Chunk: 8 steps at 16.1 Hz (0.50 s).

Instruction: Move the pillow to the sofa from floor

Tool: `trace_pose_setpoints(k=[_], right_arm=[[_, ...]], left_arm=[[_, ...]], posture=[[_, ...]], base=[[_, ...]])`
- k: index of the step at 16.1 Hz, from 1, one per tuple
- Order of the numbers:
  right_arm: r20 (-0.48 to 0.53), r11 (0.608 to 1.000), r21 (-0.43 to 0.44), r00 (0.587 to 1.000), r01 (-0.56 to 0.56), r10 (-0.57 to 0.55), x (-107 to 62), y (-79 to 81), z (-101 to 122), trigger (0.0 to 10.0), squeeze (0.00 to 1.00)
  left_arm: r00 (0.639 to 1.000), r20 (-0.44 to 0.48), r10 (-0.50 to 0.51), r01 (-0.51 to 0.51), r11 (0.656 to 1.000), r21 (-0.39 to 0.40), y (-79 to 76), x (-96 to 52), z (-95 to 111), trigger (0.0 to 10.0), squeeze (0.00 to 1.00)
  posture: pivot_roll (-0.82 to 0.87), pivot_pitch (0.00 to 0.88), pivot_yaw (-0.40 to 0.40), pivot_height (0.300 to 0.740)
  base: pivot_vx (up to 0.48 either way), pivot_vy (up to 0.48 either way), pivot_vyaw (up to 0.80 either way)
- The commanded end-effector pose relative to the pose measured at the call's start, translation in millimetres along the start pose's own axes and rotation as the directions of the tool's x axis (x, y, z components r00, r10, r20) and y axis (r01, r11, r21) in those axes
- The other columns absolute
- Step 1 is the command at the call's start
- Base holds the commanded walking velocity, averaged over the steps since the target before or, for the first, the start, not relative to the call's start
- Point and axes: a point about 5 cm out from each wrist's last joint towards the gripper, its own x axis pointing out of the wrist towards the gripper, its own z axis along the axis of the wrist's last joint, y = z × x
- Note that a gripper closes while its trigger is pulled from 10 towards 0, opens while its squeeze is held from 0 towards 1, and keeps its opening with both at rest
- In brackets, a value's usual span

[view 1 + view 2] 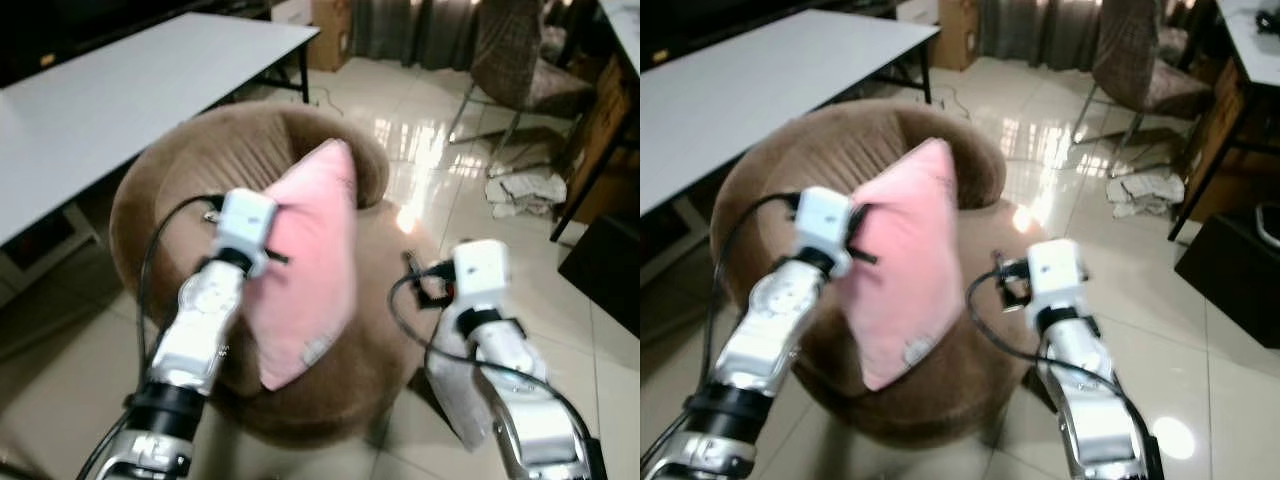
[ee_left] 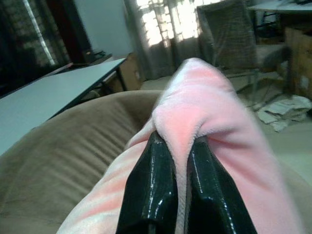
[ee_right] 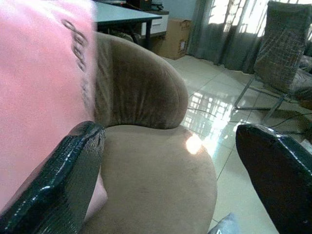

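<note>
Left tool point(image 2: 180, 161) is pinched tight on a fold of the pink pillow point(image 1: 310, 260), holding it upright above the round brown sofa point(image 1: 170, 190); its lower corner seems to touch the seat, though that's hard to tell. Right tool point(image 3: 170, 165) is spread wide just beside the pillow, gripping nothing.

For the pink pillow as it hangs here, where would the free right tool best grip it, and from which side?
Probably the pillow's right-hand edge, approached from the robot's right. The left tool already pinches a fold on the opposite side, so the pillow hangs upright and thin over the brown sofa, presenting a soft, pinchable edge toward the open right tool beside it.
</note>
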Motion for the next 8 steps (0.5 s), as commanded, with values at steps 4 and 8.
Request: trace_pose_setpoints(k=[4,8], right_arm=[[0.003,0.999,-0.002,0.999,-0.039,0.039,-6.2,-4.0,0,10.0,0.00],[-0.007,0.998,-0.011,0.998,-0.061,0.061,-7.5,-3.9,-2,10.0,0.00]], left_arm=[[0.996,0.076,-0.036,0.036,0.999,0.006,-7.7,13.3,17,10.0,0.00],[0.992,0.024,-0.123,0.124,0.992,-0.032,-26.9,37.1,13,10.0,0.00]], posture=[[-0.08,0.012,0.071,0.740],[-0.08,0.020,0.068,0.740]], base=[[0.359,0.000,0.00],[0.154,0.000,0.00]])
